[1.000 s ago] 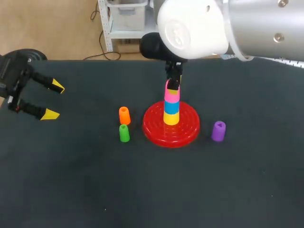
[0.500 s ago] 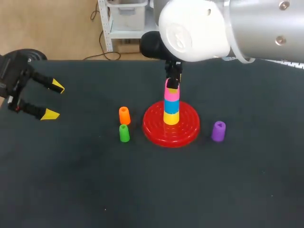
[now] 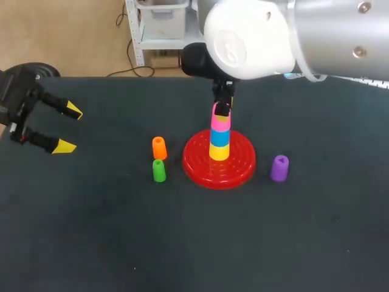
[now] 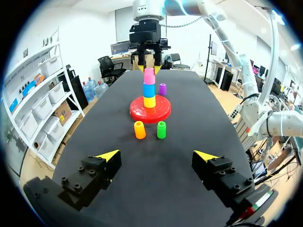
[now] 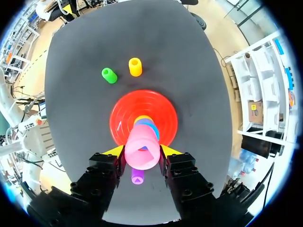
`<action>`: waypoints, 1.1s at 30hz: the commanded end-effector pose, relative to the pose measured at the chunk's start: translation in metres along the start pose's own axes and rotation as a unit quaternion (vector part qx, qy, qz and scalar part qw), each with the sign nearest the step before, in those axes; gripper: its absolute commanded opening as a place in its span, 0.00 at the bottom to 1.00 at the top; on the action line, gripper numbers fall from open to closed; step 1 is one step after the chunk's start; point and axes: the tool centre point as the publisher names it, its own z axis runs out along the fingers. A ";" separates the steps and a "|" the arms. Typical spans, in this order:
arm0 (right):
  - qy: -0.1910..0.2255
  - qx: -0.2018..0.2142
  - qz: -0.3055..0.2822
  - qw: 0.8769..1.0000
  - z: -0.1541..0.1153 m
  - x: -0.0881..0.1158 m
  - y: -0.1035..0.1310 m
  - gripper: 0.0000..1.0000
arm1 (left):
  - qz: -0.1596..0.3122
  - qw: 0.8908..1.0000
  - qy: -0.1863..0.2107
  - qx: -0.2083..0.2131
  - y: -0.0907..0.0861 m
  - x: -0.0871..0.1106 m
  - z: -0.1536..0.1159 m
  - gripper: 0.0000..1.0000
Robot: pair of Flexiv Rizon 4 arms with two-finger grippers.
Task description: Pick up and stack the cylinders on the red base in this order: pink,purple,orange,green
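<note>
Beneath all items, table: dark, matte surface carrying the base and every cylinder.
Right arm: enters from the right, reaches past the middle and hangs over the stack, wrist pointing down.
Left arm: at the left edge of the table, well apart from all task items.
Red base: round ridged disc near table centre, stack standing on its middle.
Left gripper: fingers spread wide, nothing between them; in the left wrist view the base and stack lie well ahead of it.
Right gripper: directly above the stack; in the right wrist view its fingers press the pink cylinder from both sides, pinching it.
Stack order: yellow cylinder on the base, blue cylinder on that, pink cylinder on top, column upright.
Purple cylinder: upright on the table, just beside the base on its right, not touching.
Orange cylinder: upright on the table, left of the base, near it.
Green cylinder: upright, just beside the orange one on its near side, a slim gap between them.
</note>
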 end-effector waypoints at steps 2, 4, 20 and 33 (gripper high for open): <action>0.001 -0.005 -0.001 1.000 0.008 0.001 -0.001 0.00 | 0.002 1.000 -0.001 -0.001 0.000 0.001 0.000 1.00; 0.002 -0.005 -0.002 1.000 0.008 0.000 -0.002 0.00 | 0.002 1.000 -0.001 -0.001 0.000 0.001 0.000 1.00; -0.002 0.002 -0.006 1.000 0.000 -0.004 -0.010 0.00 | 0.002 1.000 -0.001 -0.001 0.000 0.001 0.000 1.00; 0.005 -0.021 -0.008 1.000 0.014 -0.003 -0.006 0.00 | 0.002 1.000 -0.001 -0.001 0.000 0.001 0.000 1.00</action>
